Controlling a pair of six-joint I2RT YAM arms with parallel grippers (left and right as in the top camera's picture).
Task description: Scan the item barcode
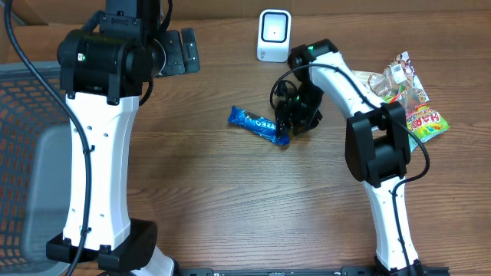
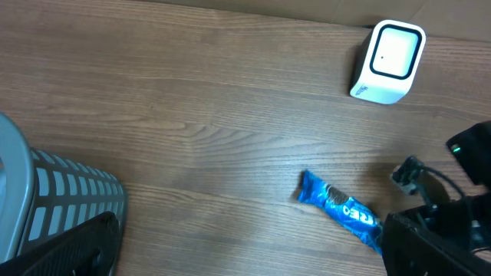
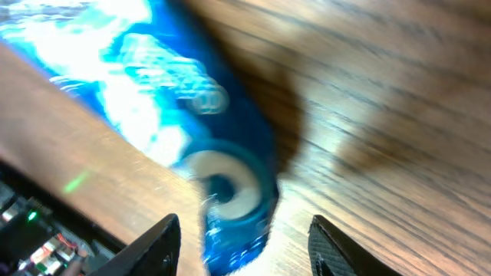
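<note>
A brown wood-grain table (image 1: 230, 199) fills the scene, with a strip of cardboard-coloured backing along its far edge. Far to the left of the white scanner (image 1: 273, 34), a grey slatted basket (image 1: 23, 153) sits at the table's left margin. The left arm (image 1: 100, 153) rises next to it, white with black joints. The left gripper (image 1: 190, 50) hangs in the air to the left of the scanner, level with it and apart from it. In its wrist view the two fingers (image 2: 77, 245) show at the bottom corners, spread wide with bare wood and the blue packet's end, by the right finger, between them. The blue snack packet (image 1: 259, 125) lies flat on the table on the near side of the scanner and a little to its left, well apart from it, slanting down to the right. The right gripper (image 1: 295, 119) is down at the packet's right end, nearer the robot than the scanner. In the blurred right wrist view its fingers (image 3: 334, 245) stand apart with the packet's end between them, and a gap of wood shows on either side, so nothing is clamped. Farther right of the scanner, beyond the right arm (image 1: 376, 146), a pile of colourful sweet packets (image 1: 410, 100) lies at the table's edge.
</note>
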